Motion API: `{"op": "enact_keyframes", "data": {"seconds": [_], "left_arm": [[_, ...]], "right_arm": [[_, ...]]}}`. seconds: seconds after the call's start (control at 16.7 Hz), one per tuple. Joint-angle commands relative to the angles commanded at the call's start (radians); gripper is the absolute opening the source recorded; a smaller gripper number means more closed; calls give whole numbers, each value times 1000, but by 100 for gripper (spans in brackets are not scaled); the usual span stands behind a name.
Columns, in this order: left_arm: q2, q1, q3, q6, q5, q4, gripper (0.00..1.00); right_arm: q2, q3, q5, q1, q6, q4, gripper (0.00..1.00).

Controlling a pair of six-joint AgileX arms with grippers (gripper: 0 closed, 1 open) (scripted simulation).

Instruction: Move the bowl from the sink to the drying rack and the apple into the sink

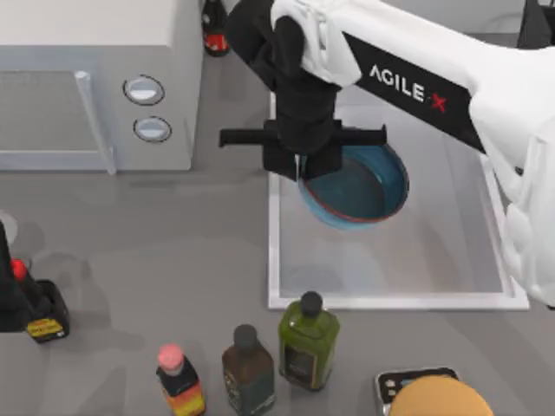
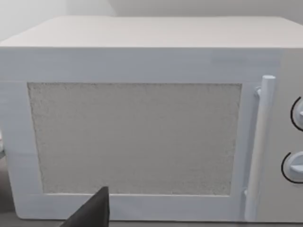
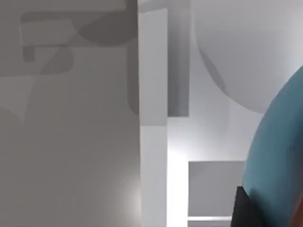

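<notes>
The right gripper [image 1: 305, 169] is over the sink [image 1: 390, 301], at the far-left part of the bowl's rim. The bowl [image 1: 364, 184] is in the upper left part of the sink and looks a little lifted and tilted, because its shadow falls on the sink floor beside it. In the right wrist view the teal outside of the bowl [image 3: 279, 161] is very close to a dark finger [image 3: 244, 208], so I judge that the jaws are closed on the rim, one finger inside and one outside. This kind of hold on the edge makes sense for a deep bowl that is too wide to take across.

The left arm [image 1: 13, 295] is parked at the left edge of the bench, facing the microwave [image 2: 142, 132]; I cannot tell how its jaws stand.

The sink's left rim is just beside the bowl, and the microwave stands further left, so the bowl needs to rise over the rim before it goes sideways. The bottles [image 1: 303, 338] stand at the front edge of the bench, apart from the bowl. I do not find the apple or a drying rack here
</notes>
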Motion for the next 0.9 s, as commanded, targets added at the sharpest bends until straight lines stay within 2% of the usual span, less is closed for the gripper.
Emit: {"op": "enact_keyframes", "data": {"seconds": [0.54, 0.9], "left_arm": [[0, 0, 0, 0, 0, 0, 100], [0, 0, 0, 0, 0, 0, 100]], "right_arm": [[-634, -355, 33, 276, 269, -301, 0], [-747, -429, 40, 334, 325, -363, 0]]}}
